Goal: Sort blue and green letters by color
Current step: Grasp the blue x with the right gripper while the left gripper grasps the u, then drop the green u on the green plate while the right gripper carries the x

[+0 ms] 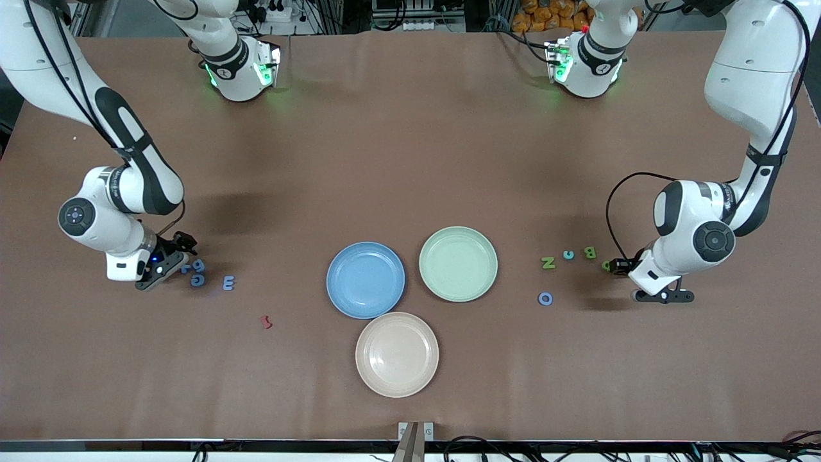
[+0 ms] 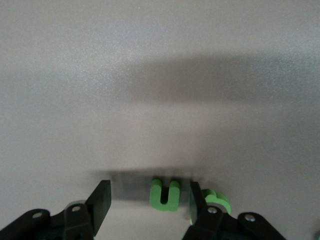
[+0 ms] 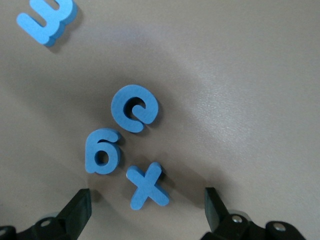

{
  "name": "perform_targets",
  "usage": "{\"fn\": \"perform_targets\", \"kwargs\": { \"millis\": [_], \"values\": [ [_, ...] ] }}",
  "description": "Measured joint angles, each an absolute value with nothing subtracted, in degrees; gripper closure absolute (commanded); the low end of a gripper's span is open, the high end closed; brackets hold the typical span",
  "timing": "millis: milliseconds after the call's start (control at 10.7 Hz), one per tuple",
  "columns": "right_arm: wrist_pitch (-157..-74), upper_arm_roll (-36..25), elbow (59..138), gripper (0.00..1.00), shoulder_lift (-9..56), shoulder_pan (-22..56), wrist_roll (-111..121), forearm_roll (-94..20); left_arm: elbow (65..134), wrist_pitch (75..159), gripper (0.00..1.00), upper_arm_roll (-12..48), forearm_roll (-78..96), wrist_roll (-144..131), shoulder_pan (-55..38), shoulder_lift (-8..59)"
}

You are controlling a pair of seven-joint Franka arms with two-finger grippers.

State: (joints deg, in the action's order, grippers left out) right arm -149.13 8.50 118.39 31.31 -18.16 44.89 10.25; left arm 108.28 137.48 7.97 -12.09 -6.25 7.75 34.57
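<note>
With all three plates empty, the open right gripper [image 3: 145, 210] should centre on the blue X [image 3: 146, 185] while the open left gripper [image 2: 150, 202] straddles the green U [image 2: 165, 194].

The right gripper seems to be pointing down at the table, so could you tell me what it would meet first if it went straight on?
Probably the blue X: it lies between the open fingers of the right gripper. The blue 6 sits just beside it and might be touched too; depth is hard to judge.

A brown table [image 1: 410, 128] fills the scene; cables and metal framing [image 1: 410, 16] edge it.
</note>
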Motion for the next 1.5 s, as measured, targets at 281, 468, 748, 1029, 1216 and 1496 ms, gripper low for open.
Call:
{"fn": "perform_targets", "kwargs": {
  "millis": [281, 468, 748, 1029, 1216, 1496],
  "values": [
    [-149.53, 8.51, 118.31, 0.07, 31.54, -18.16, 46.4, 10.25, 108.28, 137.68, 1.0, 7.96, -12.09, -6.25, 7.81, 34.65],
    [-149.53, 8.53, 118.3, 0.56, 31.55, -18.15, 46.58, 10.26, 108.16, 137.77, 1.0, 8.1, -12.09, -6.25, 7.78, 34.63],
    [-149.75, 8.59, 118.11, 1.0, 31.4, -18.14, 46.64, 10.27, 108.02, 137.98, 1.0, 8.09, -12.1, -6.25, 7.78, 34.63],
    [-149.62, 8.77, 117.75, 1.0, 30.97, -17.7, 46.77, 10.36, 105.61, 135.7, 1.0, 9.21, -12.16, -6.22, 7.42, 31.79],
    [-149.63, 8.89, 117.7, 1.0, 30.96, -17.22, 46.78, 10.38, 101.56, 127.35, 1.0, 12.17, -12.17, -6.24, 6.09, 27.96],
    [-146.73, 10.01, 115.75, 1.0, 30.94, -16.81, 46.71, 10.38, 98.64, 124.75, 1.0, 18.42, -12.17, -6.9, 4.95, 26.05]
  ]
}}
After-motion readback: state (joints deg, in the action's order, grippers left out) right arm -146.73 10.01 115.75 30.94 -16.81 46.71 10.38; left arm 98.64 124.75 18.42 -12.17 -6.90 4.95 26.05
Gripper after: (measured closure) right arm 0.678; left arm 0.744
